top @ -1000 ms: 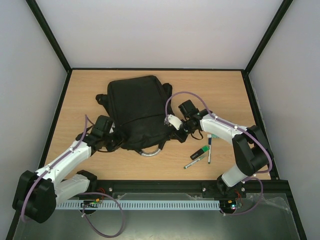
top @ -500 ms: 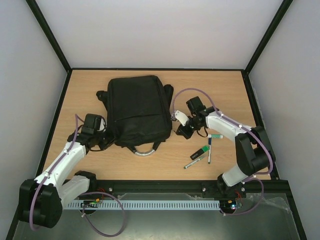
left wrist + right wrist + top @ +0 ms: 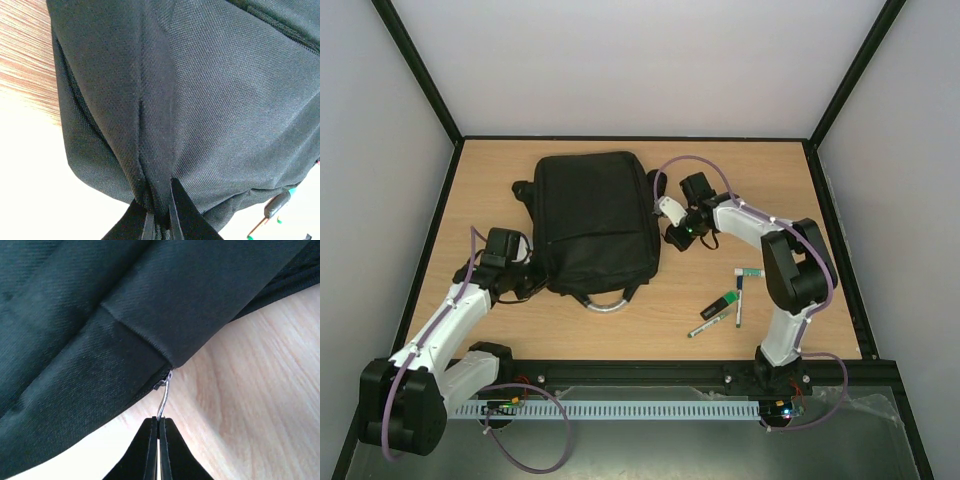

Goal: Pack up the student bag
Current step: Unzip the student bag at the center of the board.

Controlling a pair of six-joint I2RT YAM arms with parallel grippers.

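**Pincer check: right pincer (image 3: 159, 426) has carried the zip pull (image 3: 164, 392) up the side of the student bag (image 3: 595, 215)**

Finding 1. The right pincer is closed tight on the thin metal zip pull at the bag's edge. A second ago it stood at the bag's lower right corner. It now sits higher, at the middle of the bag's right side, just right of frame centre.

Finding 2. The left pincer (image 3: 159, 220) is clamped on a fold of black fabric at the bag's lower left corner. That arm has drawn back toward the left of the frame.

Finding 3. The bag lies flat on the worktop (image 3: 760, 180), left of centre in the upper half of the frame, its grey loop handle (image 3: 607, 306) toward the bottom. It was skewed; it now lies squarer and slightly higher.

Finding 4. The pens (image 3: 739, 300) and green highlighter (image 3: 723, 303) lie loose at lower right, well apart from the bag.

Assessment. The zip appears to be running open while the left side anchors the bag. No gap is visible yet, and nothing is packed. The task is at an early stage.
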